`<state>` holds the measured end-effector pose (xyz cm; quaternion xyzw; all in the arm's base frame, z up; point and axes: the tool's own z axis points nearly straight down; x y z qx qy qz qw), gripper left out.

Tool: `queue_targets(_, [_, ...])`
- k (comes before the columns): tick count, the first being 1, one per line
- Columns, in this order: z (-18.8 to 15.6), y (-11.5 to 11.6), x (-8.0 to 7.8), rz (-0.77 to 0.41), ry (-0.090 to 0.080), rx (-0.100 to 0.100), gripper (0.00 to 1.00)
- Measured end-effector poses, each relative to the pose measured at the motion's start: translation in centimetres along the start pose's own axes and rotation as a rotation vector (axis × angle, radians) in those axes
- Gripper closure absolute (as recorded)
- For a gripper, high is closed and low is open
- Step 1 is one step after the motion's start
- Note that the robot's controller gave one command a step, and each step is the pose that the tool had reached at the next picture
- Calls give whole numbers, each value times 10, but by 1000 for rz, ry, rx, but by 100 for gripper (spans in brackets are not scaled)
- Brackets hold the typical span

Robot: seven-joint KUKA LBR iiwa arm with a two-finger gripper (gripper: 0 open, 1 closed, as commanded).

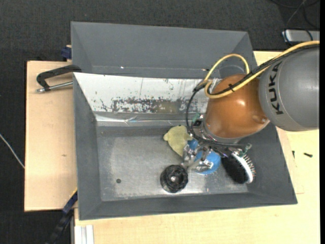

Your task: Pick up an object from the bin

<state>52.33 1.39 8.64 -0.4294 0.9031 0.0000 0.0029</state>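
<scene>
Blue object (211, 164) sits under the gripper (197, 160), hemmed by yellow lump (177, 138), black disc (173, 178) and black brush (238, 168); its grip can't be told.

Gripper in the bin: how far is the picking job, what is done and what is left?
Done: the gripper is low inside the bin, right over a blue thing between a pale yellow lump and a black brush. In hand: no grasp on it can be confirmed. Left: gripping one thing and lifting it out; nothing looks raised off the floor.
</scene>
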Motion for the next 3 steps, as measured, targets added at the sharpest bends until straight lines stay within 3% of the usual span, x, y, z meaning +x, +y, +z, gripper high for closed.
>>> queue_targets(2, [-80,-2,-5,3,-3,4,100])
queue_targets(3, [-104,-3,-7,5,-2,3,100])
